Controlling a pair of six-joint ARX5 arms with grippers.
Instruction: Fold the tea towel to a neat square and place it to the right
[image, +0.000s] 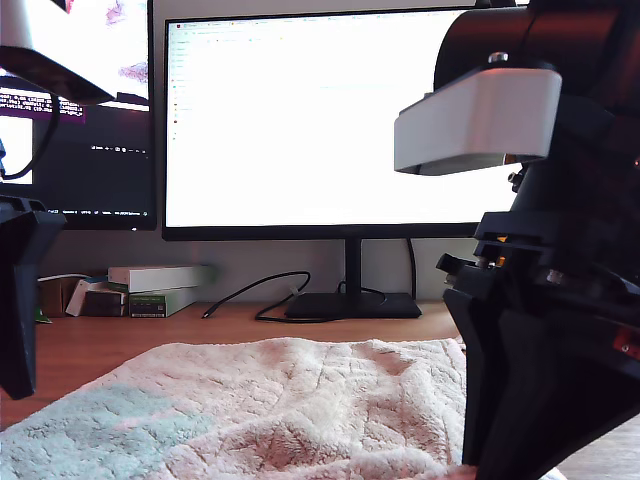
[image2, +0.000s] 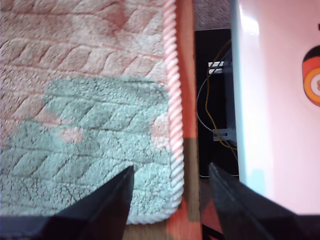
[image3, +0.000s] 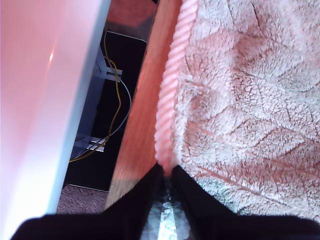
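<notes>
While my second gripper (image3: 167, 172) pinches the tea towel (image3: 240, 110), jaws closed.

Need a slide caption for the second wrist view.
My second gripper pinches the tea towel at its corded pink edge.

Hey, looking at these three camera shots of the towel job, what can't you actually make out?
- Exterior view: the tea towel is cut off by the bottom edge, and the dark arm at this view's right covers its side there.
- First wrist view: my first gripper hovers open; the towel corner beneath its jaws is partly covered.
- Second wrist view: my second gripper meets the corded edge; how much cloth is pinched is hidden.
- Monitor text: too small, washed out.
</notes>
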